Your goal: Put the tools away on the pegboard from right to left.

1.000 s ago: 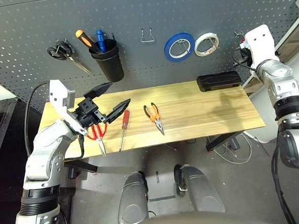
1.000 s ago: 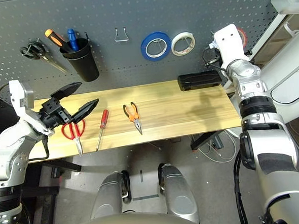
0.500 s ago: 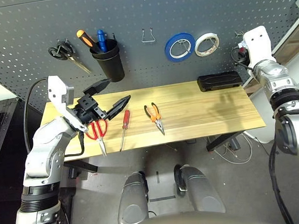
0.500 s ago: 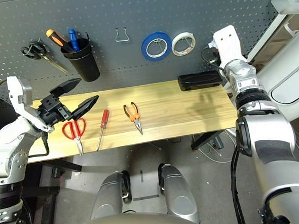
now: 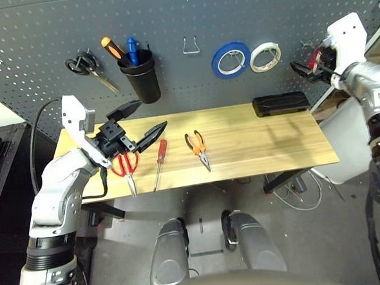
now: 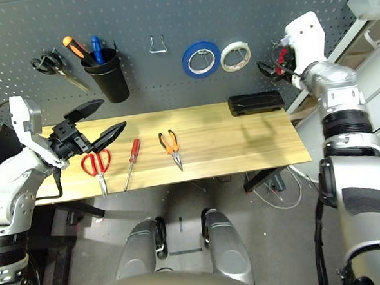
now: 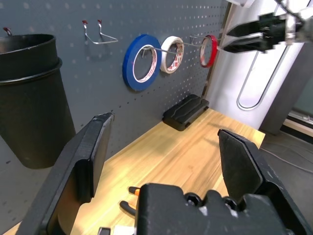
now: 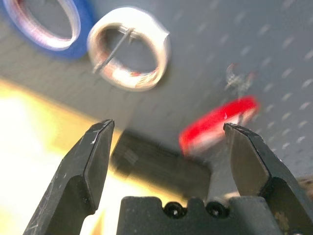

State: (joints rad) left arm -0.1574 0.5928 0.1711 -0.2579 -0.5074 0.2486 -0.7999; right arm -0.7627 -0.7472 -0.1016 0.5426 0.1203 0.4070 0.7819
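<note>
Fingers spread wide on both arms, and neither grasps anything: your right gripper (image 8: 168,147) sits off the pegboard (image 5: 170,21) at its right end with the red tape ring (image 7: 209,50) hanging free on its hook (image 7: 193,45), so by the look of it the rightmost item is stowed and the pliers (image 5: 197,148) are next.

You will find the pliers near the middle of the worktop (image 5: 267,141), flat on the wood. Their long axis runs from the back edge toward the front edge, canted a little: orange-and-black handles toward the pegboard, steel nose toward you. Expect them to be rigid and moderately heavy for their size, with bare metal at the nose likely to slip, so take them across the rubbery handles, near the pivot, to keep them from swinging. The handles may scissor apart if you pinch only one.

Just left of them lies the screwdriver (image 5: 158,162), red handle toward the back edge, shaft toward the front; light, stiff, prone to rolling. Further left, near the worktop's left end, are the red-handled scissors (image 5: 125,170), loops back, blades forward, beneath your left gripper (image 5: 139,123), which hovers above them.

An empty wire hook (image 5: 191,46) on the pegboard, between the black cup (image 5: 139,74) and the blue tape roll (image 5: 229,59), looks the likely home.
</note>
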